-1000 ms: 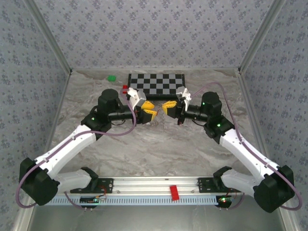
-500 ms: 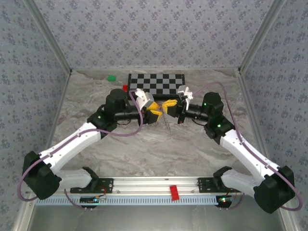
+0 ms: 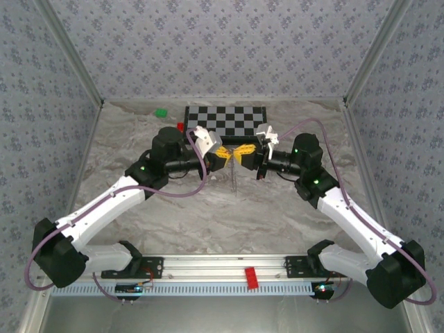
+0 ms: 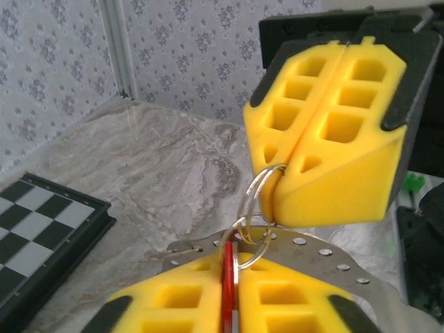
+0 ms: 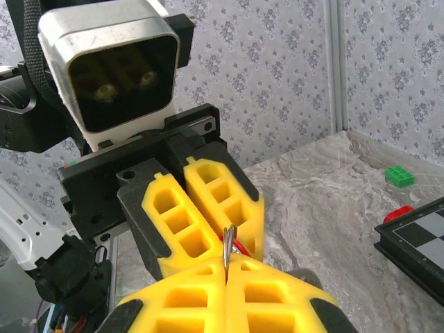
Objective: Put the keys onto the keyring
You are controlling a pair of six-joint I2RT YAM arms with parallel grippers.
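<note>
Left fingers (image 4: 177, 298) clench the small red key (image 4: 227, 298) at lower centre, right fingers (image 4: 347, 159) pinch the thin metal keyring (image 5: 228, 251) just above it, off the desk (image 4: 159, 159): likely stiff, slick wire, so grip its rim firmly.

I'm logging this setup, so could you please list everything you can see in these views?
chessboard: one, black and white, far side of the table
green block: one, green, left of the chessboard
red block: one, red, beside the chessboard's left edge
red piece: one, red, on the rail between the arm bases
keys: one, red, pinched in the left gripper
keyring: silver loops, count unclear, pinched in the right gripper
left gripper: one, yellow fingers, shut
right gripper: one, yellow fingers, shut, facing the left
</note>
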